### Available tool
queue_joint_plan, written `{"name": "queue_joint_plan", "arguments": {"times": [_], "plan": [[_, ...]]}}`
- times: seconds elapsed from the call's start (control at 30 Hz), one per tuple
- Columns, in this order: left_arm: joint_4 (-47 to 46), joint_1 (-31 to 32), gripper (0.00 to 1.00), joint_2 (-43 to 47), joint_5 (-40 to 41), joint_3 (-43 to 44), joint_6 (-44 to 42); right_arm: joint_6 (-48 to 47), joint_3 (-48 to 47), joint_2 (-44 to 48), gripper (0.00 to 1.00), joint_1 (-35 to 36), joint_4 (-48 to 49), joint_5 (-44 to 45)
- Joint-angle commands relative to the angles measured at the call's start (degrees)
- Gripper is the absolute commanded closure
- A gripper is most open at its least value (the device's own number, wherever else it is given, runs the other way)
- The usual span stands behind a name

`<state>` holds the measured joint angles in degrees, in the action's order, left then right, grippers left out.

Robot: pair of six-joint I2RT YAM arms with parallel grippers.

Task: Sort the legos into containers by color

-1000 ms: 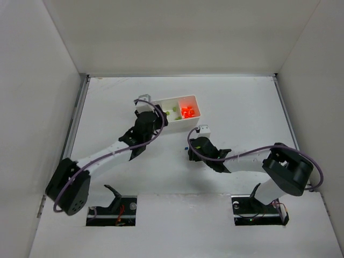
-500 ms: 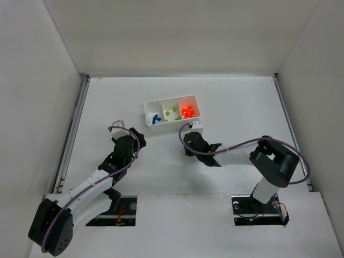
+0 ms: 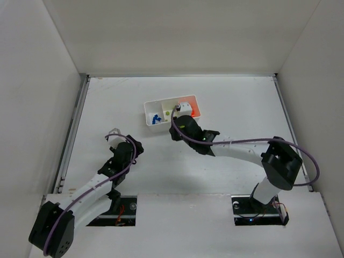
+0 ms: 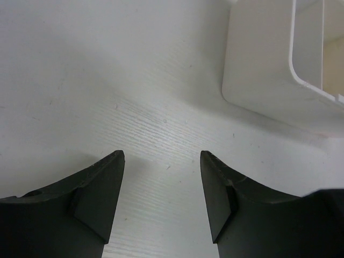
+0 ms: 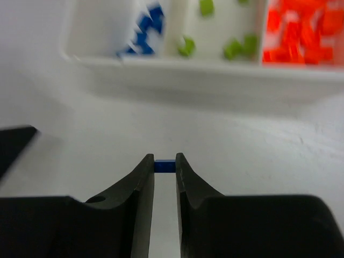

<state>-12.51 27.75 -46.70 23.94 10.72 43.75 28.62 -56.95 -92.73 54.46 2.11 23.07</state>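
The white tray point(image 3: 147, 114) lies at the table's far middle, with blue bricks point(image 3: 156, 119) in its left compartment, yellow-green ones point(image 3: 167, 113) in the middle and orange ones point(image 3: 195, 112) at the right. My right gripper point(image 3: 175, 127) is just in front of the tray's near wall. In the right wrist view the right gripper point(image 5: 165, 164) is shut on a small blue brick point(image 5: 164, 166), with the tray wall point(image 5: 204, 75) ahead. My left gripper point(image 3: 115, 134) is open and empty, left of the tray; it shows over bare table in the left wrist view point(image 4: 161, 161).
The tray's outer corner point(image 4: 258, 80) shows at the upper right of the left wrist view. White walls enclose the table on the left, back and right. A metal rail point(image 3: 75, 123) runs along the left edge.
My right gripper has moved up and left to the tray's near wall. My left arm has pulled back from the tray to the near left.
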Motion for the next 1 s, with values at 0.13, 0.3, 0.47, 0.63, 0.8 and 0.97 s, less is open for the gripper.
{"name": "queue_joint_plan", "arguments": {"times": [0.13, 0.3, 0.47, 0.63, 0.8, 0.97], "plan": [[1.2, 0.6, 0.44, 1.8, -1.2, -1.1, 2.5, -6.6, -19.2, -9.6, 0.77, -2.7, 2.8, -3.2], [2.7, 0.3, 0.43, 3.5, -1.8, -1.3, 2.6, -6.6, -29.3, -18.0, 0.74, -3.8, 1.9, -4.9], [4.8, -0.2, 0.42, 4.9, -2.1, -0.9, 2.7, -5.9, -32.7, -21.2, 0.54, -4.3, 1.9, -4.3], [5.4, -0.5, 0.40, 4.2, -2.2, 0.2, 3.0, -5.8, -27.5, -13.9, 0.47, -5.0, 4.5, -4.1], [5.7, 0.1, 0.34, 2.9, -2.0, 2.0, 3.2, -6.1, -10.4, 2.6, 0.44, -6.4, 10.3, 0.0], [5.7, 1.1, 0.30, 3.4, -2.3, 3.6, 3.2, -5.5, 8.7, 19.9, 0.20, -9.0, 11.6, 4.9]]}}
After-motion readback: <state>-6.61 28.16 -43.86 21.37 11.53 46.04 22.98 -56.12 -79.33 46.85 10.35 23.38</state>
